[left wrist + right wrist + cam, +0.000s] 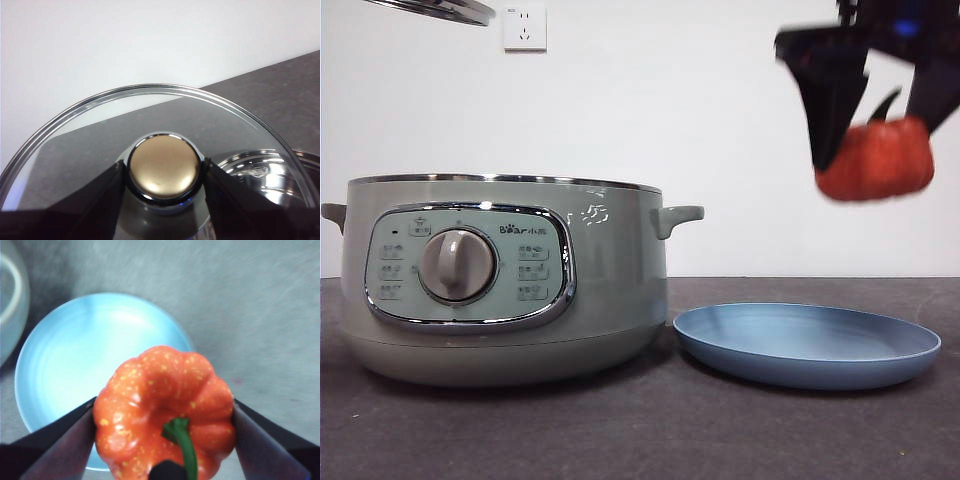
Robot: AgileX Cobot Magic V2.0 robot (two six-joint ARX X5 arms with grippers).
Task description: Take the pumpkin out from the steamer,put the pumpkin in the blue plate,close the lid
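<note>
The blue plate (807, 343) lies just beside the steamer (500, 280), with the right gripper (875, 150) well above its far-right side, jaws clamped on the pumpkin (875, 160), stem up. It looks to need a straight descent, shifted slightly toward the plate's middle. The left gripper (164, 172) holds the lid (150, 125) by its knob, high above the open steamer.

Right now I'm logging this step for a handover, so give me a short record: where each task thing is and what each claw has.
pumpkin: in the air, above the plate's far right part
right claw: shut on the pumpkin
blue plate: on the table, right of the steamer, bare
steamer: on the table, lid off
lid: held up by its knob, above the steamer's left side
left claw: shut on the knob
</note>
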